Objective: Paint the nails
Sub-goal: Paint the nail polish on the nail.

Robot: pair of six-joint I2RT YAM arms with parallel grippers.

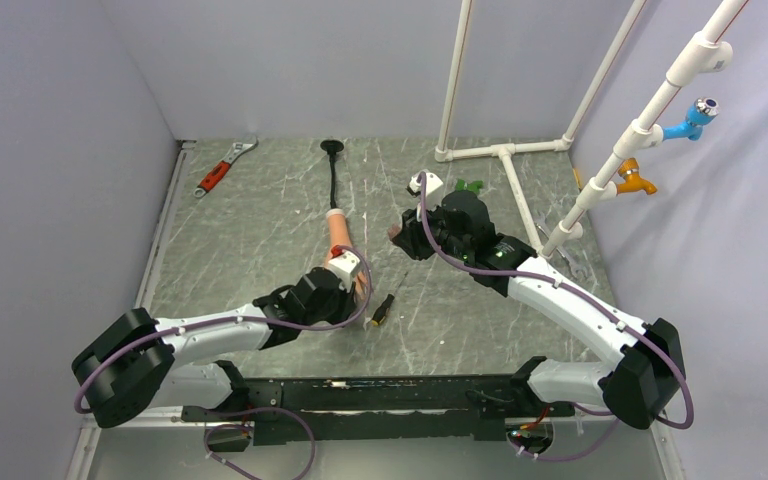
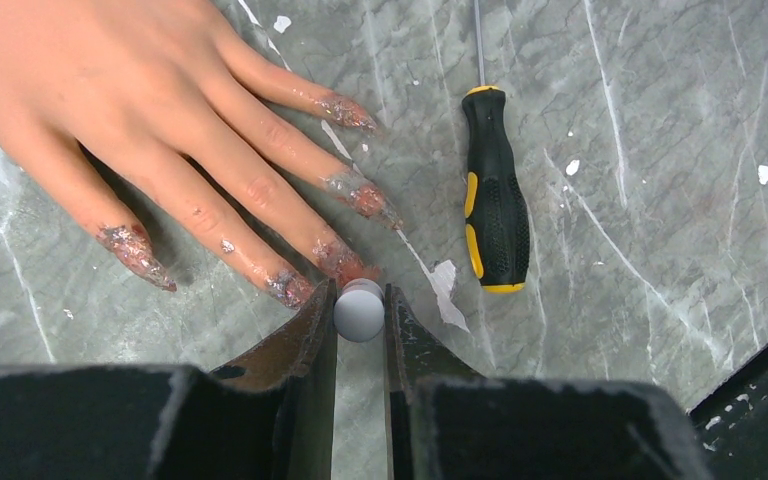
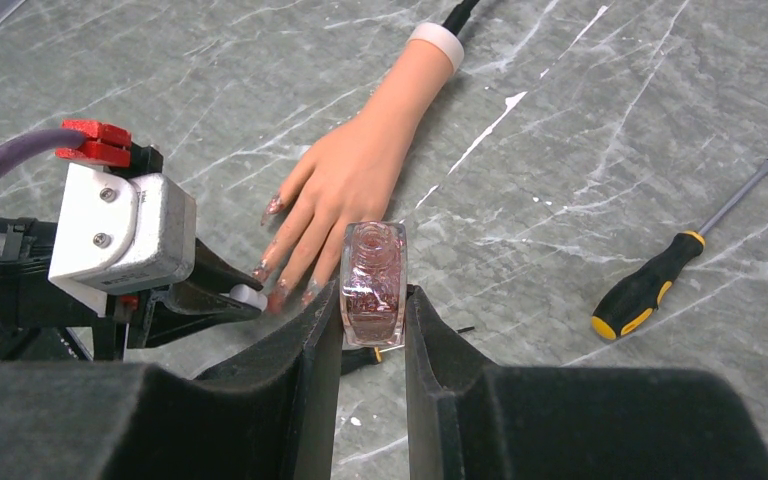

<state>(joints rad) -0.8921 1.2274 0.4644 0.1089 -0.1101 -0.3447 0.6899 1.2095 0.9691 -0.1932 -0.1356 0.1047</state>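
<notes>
The peach mannequin hand (image 2: 110, 90) lies palm down on the table, and its black stalk (image 1: 334, 180) runs to the back. Its nails (image 2: 342, 262) are smeared with glittery reddish polish. My left gripper (image 2: 360, 300) is shut on the grey round brush cap (image 2: 359, 312), right at the fingertips. The brush itself is hidden under the cap. My right gripper (image 3: 373, 300) is shut on the clear polish bottle (image 3: 373, 270) of reddish glitter and holds it above the table, right of the hand (image 3: 360, 170). Both grippers show from above, the left (image 1: 358, 288) and the right (image 1: 400, 238).
A black and yellow screwdriver (image 2: 491, 190) lies just right of the fingers and shows from above (image 1: 382, 310). A red-handled wrench (image 1: 222, 168) lies at the back left. A white pipe frame (image 1: 505, 150) stands at the back right. Dried white spots mark the table.
</notes>
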